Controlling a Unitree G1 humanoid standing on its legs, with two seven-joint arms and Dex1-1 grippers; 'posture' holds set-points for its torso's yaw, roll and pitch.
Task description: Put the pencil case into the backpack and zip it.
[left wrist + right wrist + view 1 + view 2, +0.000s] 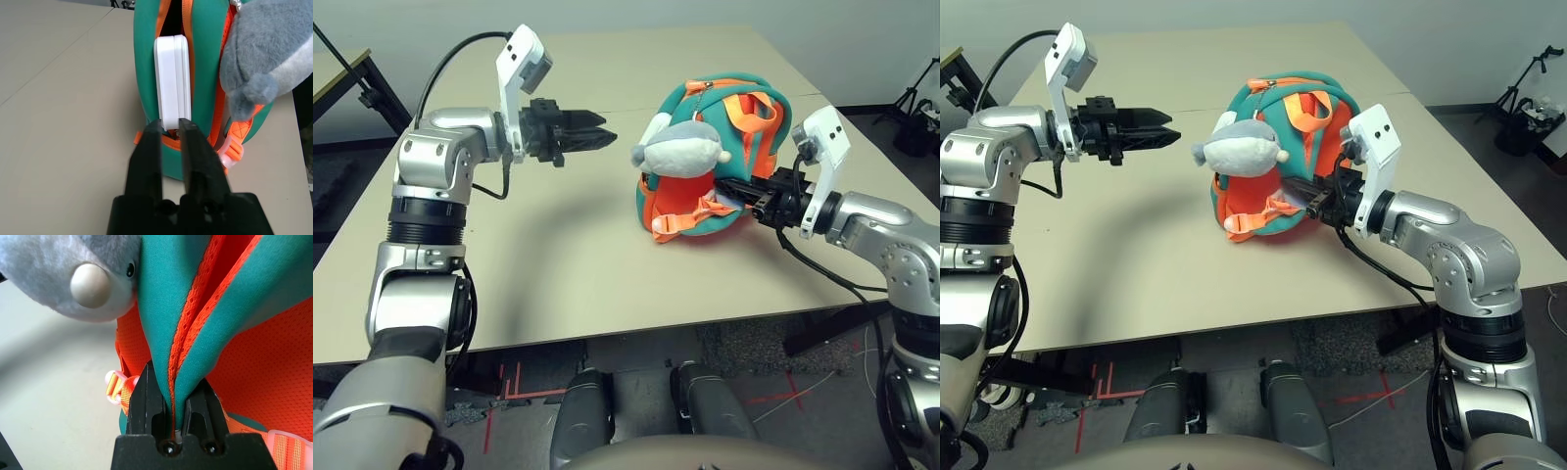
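Currently pencil case (pixel 171 81) sits upright inside the unzipped backpack (pixel 744 103), mid-table. My right gripper (pixel 172 396) clamps soft teal fabric at its 3 o'clock side; left gripper (pixel 589 133), empty and nearly closed, hovers at 9 o'clock. Fabric limp; hold beside zipper.

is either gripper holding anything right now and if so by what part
The right gripper is shut on the backpack, pinching a fold of teal and orange fabric at its lower side. The left gripper holds nothing, partly open in the air short of the backpack.
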